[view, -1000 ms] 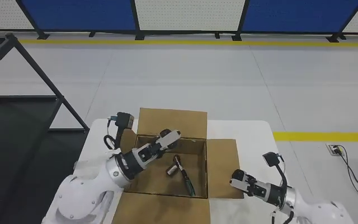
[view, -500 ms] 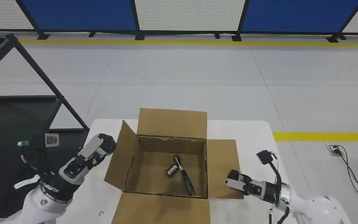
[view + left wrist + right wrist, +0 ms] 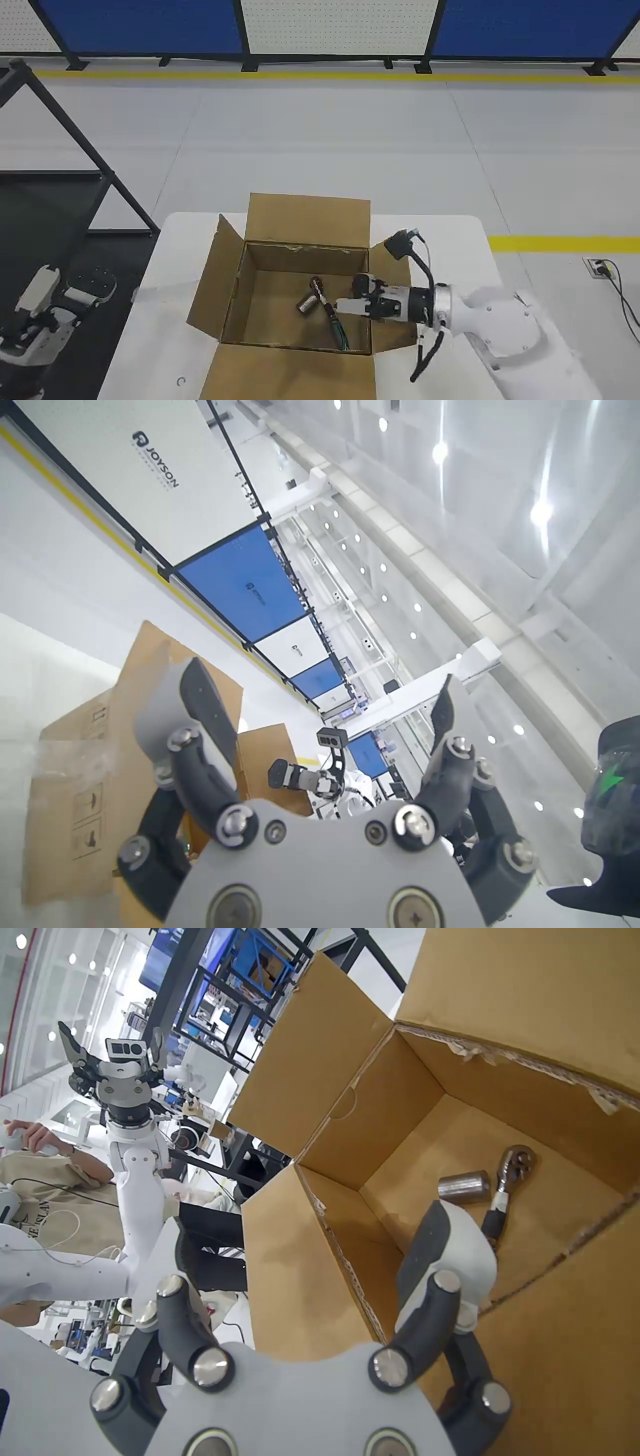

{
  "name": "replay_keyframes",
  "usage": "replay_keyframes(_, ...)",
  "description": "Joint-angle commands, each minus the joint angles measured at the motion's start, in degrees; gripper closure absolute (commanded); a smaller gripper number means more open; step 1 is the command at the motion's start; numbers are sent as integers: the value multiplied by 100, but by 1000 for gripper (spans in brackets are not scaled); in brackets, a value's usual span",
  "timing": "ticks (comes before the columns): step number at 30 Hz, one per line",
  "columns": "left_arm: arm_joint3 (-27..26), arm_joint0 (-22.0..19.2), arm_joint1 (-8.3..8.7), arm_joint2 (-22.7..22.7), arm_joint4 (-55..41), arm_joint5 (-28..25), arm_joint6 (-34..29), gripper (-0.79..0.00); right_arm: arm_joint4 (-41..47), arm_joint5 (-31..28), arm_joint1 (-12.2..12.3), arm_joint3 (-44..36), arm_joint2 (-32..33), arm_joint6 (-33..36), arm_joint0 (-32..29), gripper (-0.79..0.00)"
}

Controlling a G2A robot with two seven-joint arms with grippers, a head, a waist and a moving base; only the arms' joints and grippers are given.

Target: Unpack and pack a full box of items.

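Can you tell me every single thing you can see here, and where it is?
cardboard box: one, brown, flaps open, on the table
socket: one, silver, on the box floor
ratchet wrench: one, silver with a dark handle, on the box floor beside the socket
table: one, white, under the box
black frame: one, left of the table
wall panels: several, blue and white, far back
right gripper: open, over the box near the wrench
left gripper: open, beyond the table's left edge
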Motion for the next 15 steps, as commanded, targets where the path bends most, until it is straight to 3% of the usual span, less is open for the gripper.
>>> replay_keyframes(1,75,148,-15,-59,-195,-83,-22,-785,202,77,-79,212,-285,-63,329,-785)
replay_keyframes(5,165,329,-34,-92,-493,-210,-154,-785,253,89,-95,253,-332,-64,382,-785)
replay_keyframes(15,170,338,-34,-96,-494,-222,-170,-785,236,86,-96,241,-346,-76,369,-785)
